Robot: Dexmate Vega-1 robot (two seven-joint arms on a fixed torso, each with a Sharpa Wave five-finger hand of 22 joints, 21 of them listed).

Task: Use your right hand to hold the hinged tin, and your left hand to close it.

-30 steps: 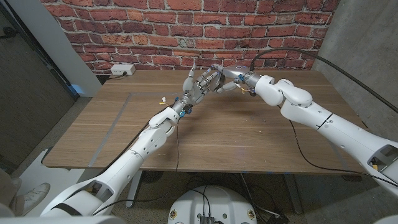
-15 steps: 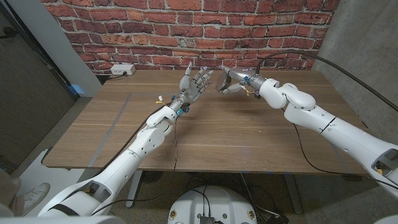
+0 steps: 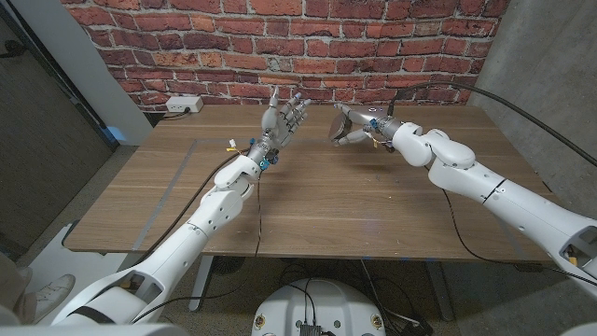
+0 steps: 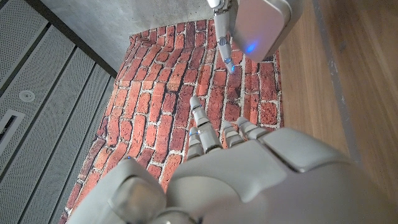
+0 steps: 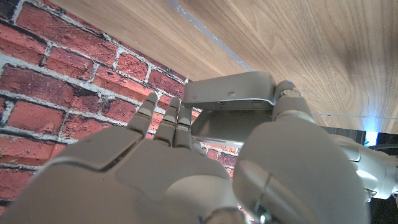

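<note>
Head view. Right robot hand [image 3: 353, 129]: raised over the far part of the table [image 3: 326, 201], pinching the tin [image 3: 341, 124] between thumb and fingers. Left robot hand [image 3: 282, 116]: raised, fingers spread, holding nothing, just beside the tin but apart from it. Lid state cannot be told at this size. Against the frame a second ago: the two hands were then touching or overlapping at the tin; the left has since drawn off toward its own side and the right has shifted slightly toward its own, so a clear gap separates them.

Left wrist view. Left robot hand [image 4: 236, 180]: back seen, fingers extended and apart. Tin [image 4: 264, 25]: beyond the fingertips, a pale rounded-corner face, held by a finger of the other hand; no contact with the left.

Right wrist view. Right robot hand [image 5: 186, 174]: fingers and thumb closed around the tin [image 5: 231, 99]. Tin appears as two pale layers with a dark gap between; whether that is an unseated lid cannot be told.

Handling note, judged: if the lid is not fully seated, keep the right grip steady and low on the base, press the lid's free edge opposite the hinge with the left fingertips, squarely.
</note>
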